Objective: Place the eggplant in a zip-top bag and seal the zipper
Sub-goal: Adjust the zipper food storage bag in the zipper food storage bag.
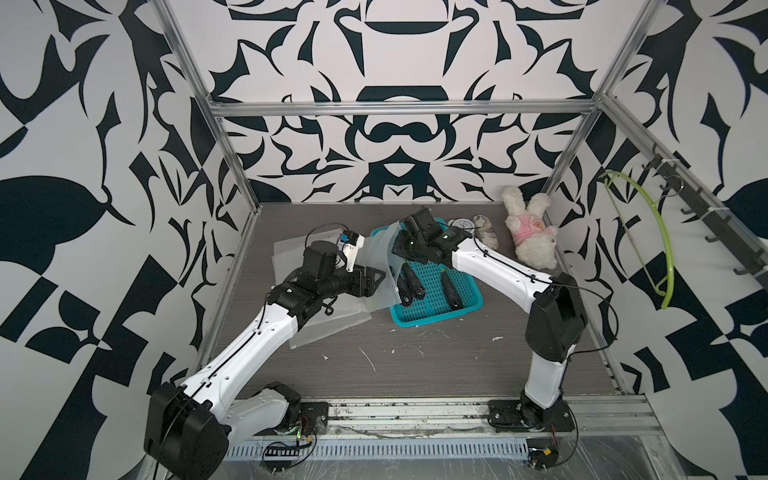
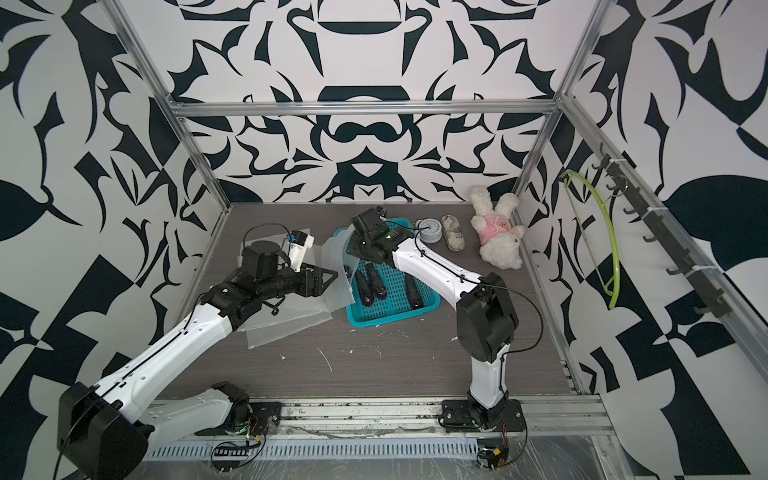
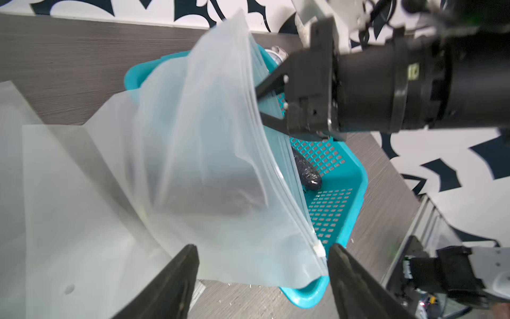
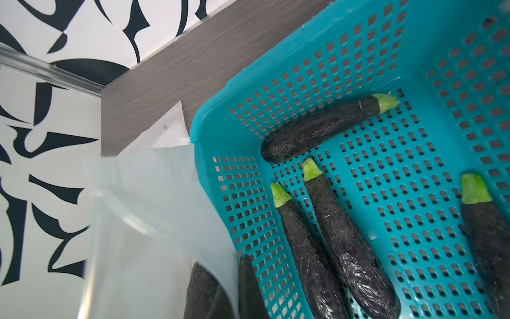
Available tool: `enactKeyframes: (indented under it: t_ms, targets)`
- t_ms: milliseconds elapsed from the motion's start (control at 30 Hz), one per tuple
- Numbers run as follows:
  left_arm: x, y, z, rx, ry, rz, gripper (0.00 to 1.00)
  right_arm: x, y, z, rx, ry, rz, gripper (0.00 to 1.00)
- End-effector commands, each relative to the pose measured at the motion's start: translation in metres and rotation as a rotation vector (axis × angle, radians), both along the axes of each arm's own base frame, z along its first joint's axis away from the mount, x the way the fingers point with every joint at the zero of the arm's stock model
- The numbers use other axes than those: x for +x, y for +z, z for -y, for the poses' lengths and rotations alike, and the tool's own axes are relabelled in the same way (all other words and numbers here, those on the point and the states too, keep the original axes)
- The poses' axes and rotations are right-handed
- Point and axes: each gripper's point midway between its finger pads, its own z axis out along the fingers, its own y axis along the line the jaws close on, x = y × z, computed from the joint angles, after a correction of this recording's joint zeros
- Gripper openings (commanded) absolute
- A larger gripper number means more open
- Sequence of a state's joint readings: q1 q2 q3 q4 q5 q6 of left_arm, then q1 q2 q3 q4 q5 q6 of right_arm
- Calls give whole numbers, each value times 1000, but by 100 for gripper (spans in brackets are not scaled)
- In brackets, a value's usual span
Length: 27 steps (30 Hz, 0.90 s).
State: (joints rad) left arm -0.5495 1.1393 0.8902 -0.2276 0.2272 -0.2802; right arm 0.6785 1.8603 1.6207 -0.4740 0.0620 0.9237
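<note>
At two o'clock on my table a white plush [image 1: 530, 232] in pink lies by a small shoe [image 1: 487, 233] and a round gauge [image 2: 429, 230]; at three o'clock hangs a green hanger [image 1: 666, 245].

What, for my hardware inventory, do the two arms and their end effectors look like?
The left arm and right arm have white shells, black joint housings and thin black cables along them. The left end effector and right end effector are black, with tapering wedge-shaped fingers.

2 overhead, 2 close wrist views
</note>
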Motion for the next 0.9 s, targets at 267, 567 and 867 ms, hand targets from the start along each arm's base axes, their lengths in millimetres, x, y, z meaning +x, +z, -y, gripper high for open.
enactKeyframes:
  t_ms: [267, 567, 867]
  targets:
    - [-8, -17, 31, 207, 99, 83, 78, 9, 11, 14, 68, -81, 10, 0]
    - [-21, -37, 52, 258, 66, 160, 77, 10, -2, 17, 152, -100, -37, 0]
    - [-21, -68, 49, 396, 64, 67, 66, 12, -5, 27, 151, -118, -45, 0]
